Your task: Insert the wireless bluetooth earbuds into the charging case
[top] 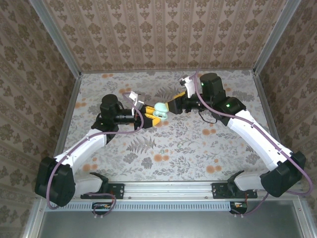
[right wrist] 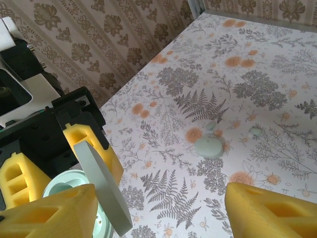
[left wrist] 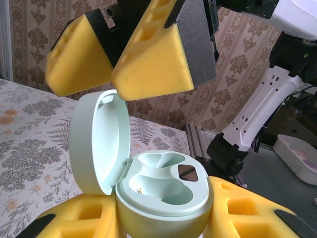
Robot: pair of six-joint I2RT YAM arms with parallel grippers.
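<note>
Nearest the arms, the left gripper (left wrist: 163, 223) is clenched on the lower body of the charging case (left wrist: 166, 191), with its yellow foam fingers (left wrist: 247, 208) pressed against both flanks. It holds the case up off the table (right wrist: 257, 74) with the mouth facing upward. The case looks like a light, rigid shell of smooth mint plastic. It is probably slippery, so the soft pads gripping low on the rounded body seem the right hold, since they leave the top free. Its lid (left wrist: 94, 144) stands open on the hinge side, and that thin flap is likely the fragile part, better not pushed or used as a handle. Both moulded wells inside look empty. Just beyond and above the case, the right gripper (right wrist: 161, 210) hangs with its fingers spread apart and nothing between them; one finger is very close to the lid, though whether they touch cannot be told. Farther out, small pale mint pieces that appear to be the earbuds (right wrist: 208, 147) lie on the patterned table, too small to make out well. They would be tiny, light and smooth, easy to flick away, so a gentle pinch across the widest part seems wise.
</note>
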